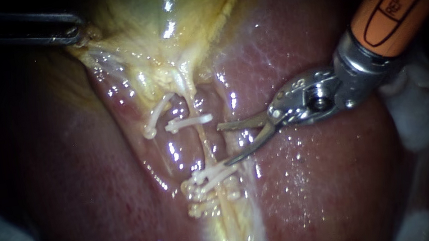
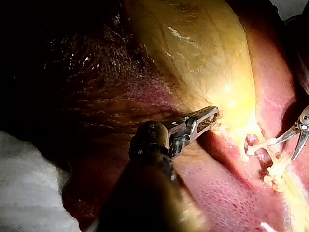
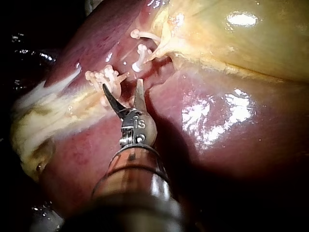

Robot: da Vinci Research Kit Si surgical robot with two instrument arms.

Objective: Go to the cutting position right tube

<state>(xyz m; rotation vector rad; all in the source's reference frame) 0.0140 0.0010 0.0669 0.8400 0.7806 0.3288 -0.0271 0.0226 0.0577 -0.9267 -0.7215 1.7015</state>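
Observation:
A pale tube [image 1: 204, 142] runs down from the yellow gallbladder [image 1: 152, 10] across the liver [image 1: 327, 189]. White clips cross it above [image 1: 189, 122] and, in a cluster, below [image 1: 209, 181]. My right instrument [image 1: 228, 144], with an orange shaft, comes in from the upper right. Its curved blades stand open just right of the tube's bare stretch between the clips, tips close to it. In the right wrist view the blades [image 3: 122, 86] gape ahead of the lower clips [image 3: 104, 77]. My left instrument [image 1: 78, 35] is shut on the gallbladder's edge at upper left, as the left wrist view [image 2: 212, 116] also shows.
Another white clip [image 1: 155, 121] lies slanted left of the tube. White gauze [image 1: 422, 106] sits beyond the liver on the right, and more pale cloth [image 2: 29, 193] lies beside the left instrument's shaft. The wet liver surface spreads on both sides of the tube.

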